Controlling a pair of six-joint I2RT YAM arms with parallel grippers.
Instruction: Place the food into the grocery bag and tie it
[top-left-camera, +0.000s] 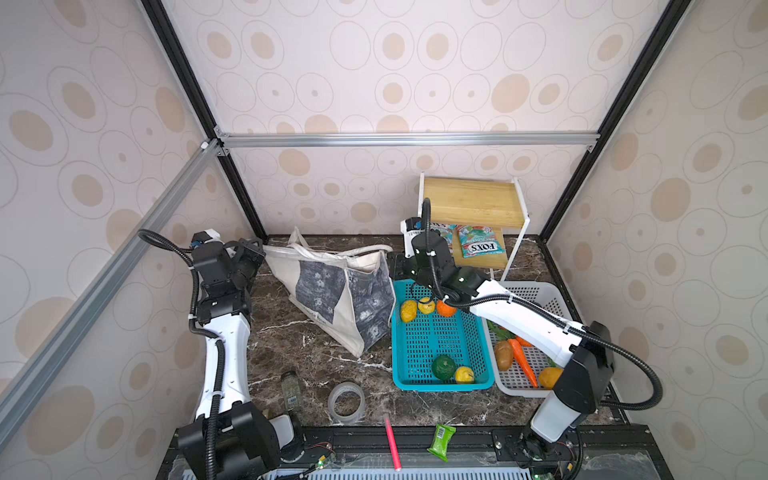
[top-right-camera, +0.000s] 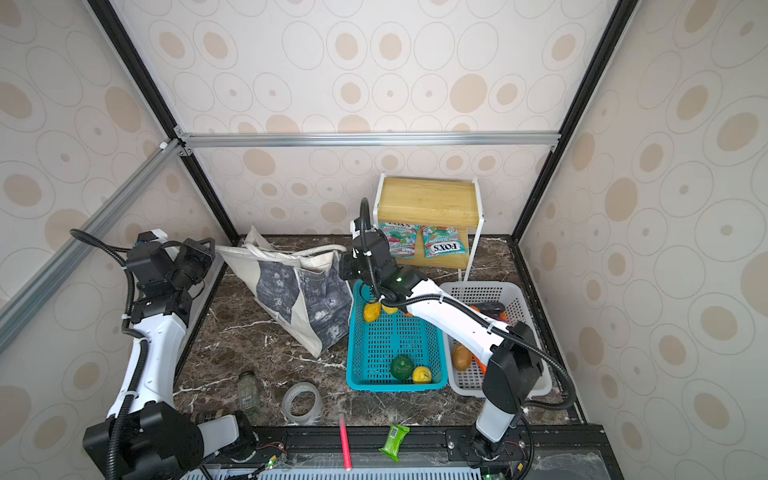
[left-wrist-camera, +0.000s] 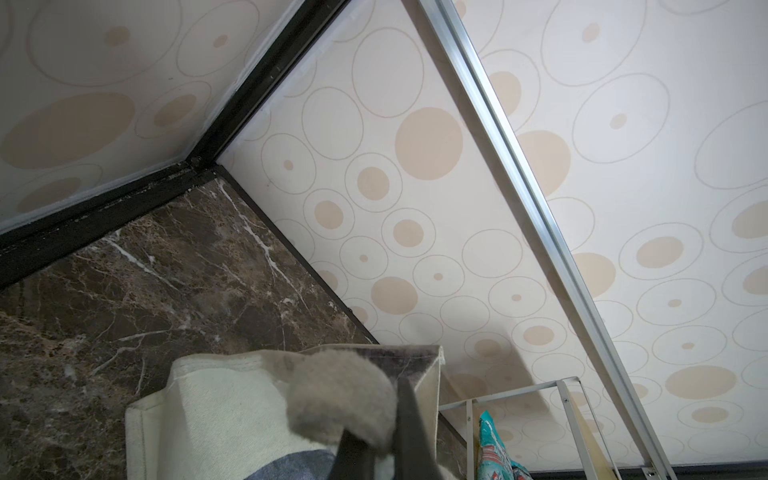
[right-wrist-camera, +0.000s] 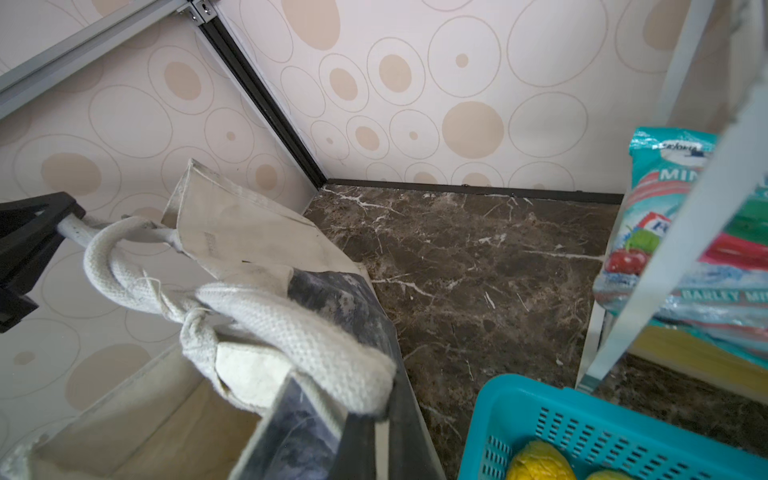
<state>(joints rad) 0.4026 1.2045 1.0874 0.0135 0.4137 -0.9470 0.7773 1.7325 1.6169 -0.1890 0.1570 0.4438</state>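
Beside the teal basket (right-wrist-camera: 623, 415) on the surface (top-left-camera: 311, 365), the canvas tote (top-left-camera: 332, 291) leans, its cream handles (right-wrist-camera: 266, 316) half-knotted, left hand (right-wrist-camera: 62, 220) and right hand (right-wrist-camera: 380, 428) each pinched shut on one; an uneven pull could slip a handle free or topple it.

Top views look steeply down; wrist cameras (close) share the bag (right-wrist-camera: 249, 241).
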